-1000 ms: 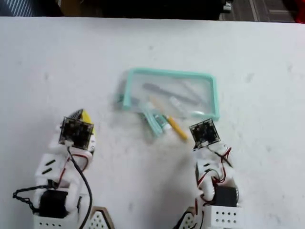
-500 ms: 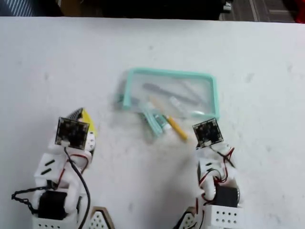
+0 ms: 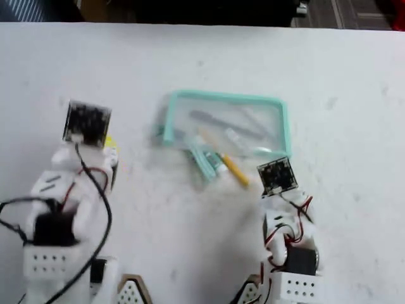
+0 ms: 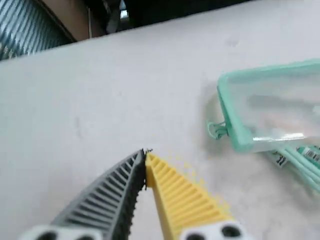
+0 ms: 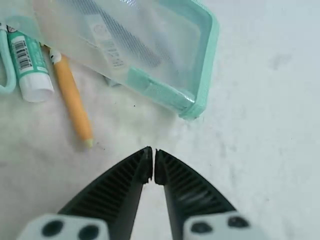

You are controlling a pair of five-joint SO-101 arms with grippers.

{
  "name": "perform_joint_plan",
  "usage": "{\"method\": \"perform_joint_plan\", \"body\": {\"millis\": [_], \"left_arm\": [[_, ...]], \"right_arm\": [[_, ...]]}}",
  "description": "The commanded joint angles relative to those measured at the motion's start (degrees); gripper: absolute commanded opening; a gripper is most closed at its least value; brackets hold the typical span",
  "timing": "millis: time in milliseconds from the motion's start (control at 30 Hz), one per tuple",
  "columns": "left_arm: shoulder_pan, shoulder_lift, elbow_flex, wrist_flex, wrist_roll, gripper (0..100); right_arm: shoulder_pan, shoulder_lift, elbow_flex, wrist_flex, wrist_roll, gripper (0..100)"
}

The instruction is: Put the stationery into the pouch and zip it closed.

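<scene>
Left arm has swung forward and outward since a second ago, its wrist board now farther up the table in the high view; right arm barely shifted, pouch and stationery unmoved. Left gripper [image 4: 146, 156] has its grey and yellow fingers pressed together at the tips, holding nothing, over bare table [image 3: 342, 76] and well apart from the pouch's zipper-pull end. Right gripper [image 5: 152, 155] has its black fingers all but closed, only a sliver between the tips, empty, just short of the pouch's near corner. Pouch [image 3: 224, 123] is clear with a mint-green border and lies flat mid-table, ahead of the right arm. Zipper pull [image 4: 216, 130] sticks out at the corner facing the left arm. Grey pen-like item [image 3: 221, 119] is inside, blurred. Orange pen [image 5: 72, 100] lies slanted on the table along the pouch's near edge, its far end at or under that edge, can't tell which. White tube with green label [image 5: 27, 70] lies just beside the pen, outside the pouch. Mint-green strips [image 3: 201, 163] lie next to the tube, too blurred to identify.
</scene>
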Motion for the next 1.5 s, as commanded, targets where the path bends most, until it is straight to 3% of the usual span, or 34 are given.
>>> {"method": "perform_joint_plan", "body": {"millis": [0,167,400,667,800,900,1267,1467], "left_arm": [[-2.5,8.1,-3.4,0.0,0.7,2],[-2.8,8.7,7.1,-8.8,1.0,2],[-10.8,9.1,17.1,-25.0,14.2,2],[-8.9,8.7,22.0,-25.6,14.3,2],[-8.9,8.7,22.8,-25.6,14.4,2],[-8.9,8.7,23.1,-25.7,14.4,2],[-3.4,8.7,24.4,-25.6,14.1,2],[-3.3,8.7,24.4,-25.5,14.1,2]], "right_arm": [[0.5,-0.6,0.4,-0.6,0.4,1.9],[0.2,-0.7,0.4,0.3,0.5,1.9],[0.2,-0.7,0.4,0.1,0.5,1.9],[-4.9,-0.7,0.2,2.7,8.0,2.0],[-5.8,-0.7,-3.8,5.3,11.3,8.2],[-7.7,-0.6,-9.2,6.9,11.3,12.4],[-21.8,0.7,-28.7,18.5,11.3,12.6],[-24.7,18.8,-41.8,20.6,7.5,12.6]]}}
